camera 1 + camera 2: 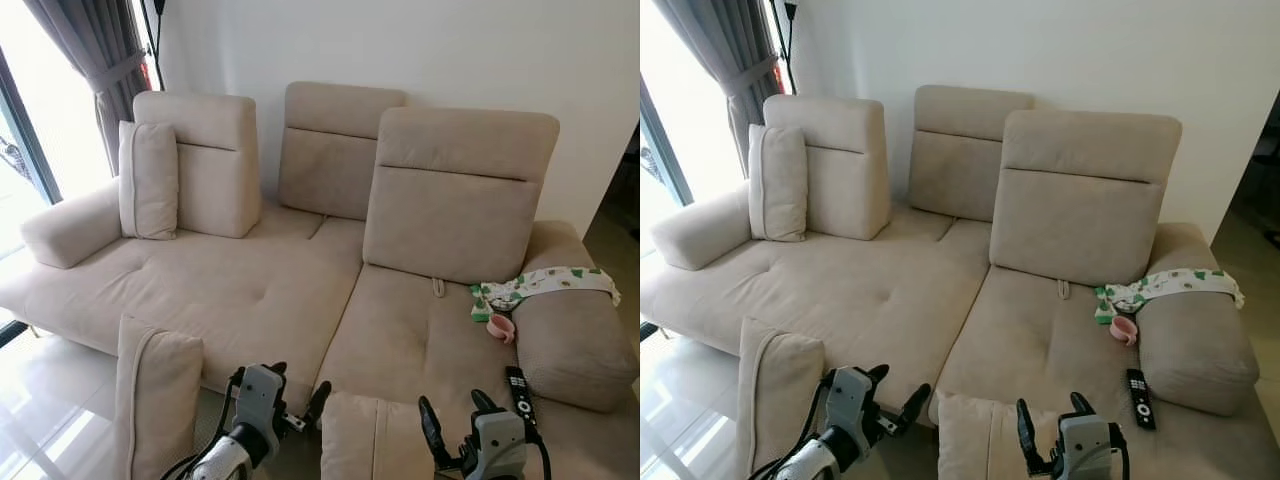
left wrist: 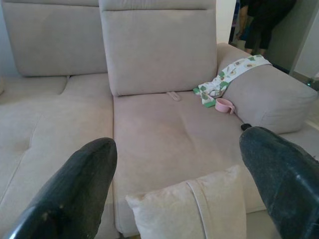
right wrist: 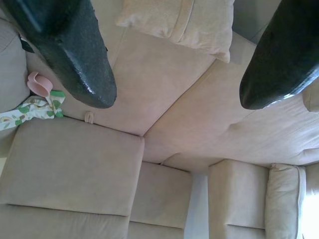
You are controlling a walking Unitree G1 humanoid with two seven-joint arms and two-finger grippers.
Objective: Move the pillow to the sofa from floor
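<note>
Two beige pillows [image 1: 365, 440] [image 1: 152, 400] stand low against the sofa [image 1: 240, 290] front; left gripper [image 1: 297, 395] hovers between them and right gripper [image 1: 455, 425] to their right, fingers spread, holding nothing; remote [image 1: 518, 392] on seat.

Left gripper [image 2: 179, 189] spread wide, pillow [image 2: 192, 211] between, sofa [image 2: 159, 134] beyond

A home living room, seen from in front of the couch.

A big beige sectional sofa [image 1: 250, 290] fills the space against a plain white wall [image 1: 450, 60], with a matching cushion [image 1: 148, 180] propped at its far end. Grey curtains [image 1: 95, 50] hang beside a bright floor-length window [image 1: 20, 170]. A TV remote [image 1: 518, 392], a small pink cup [image 1: 501, 327] and a green-patterned cloth [image 1: 545, 284] draped over the armrest give it a lived-in look.
</note>
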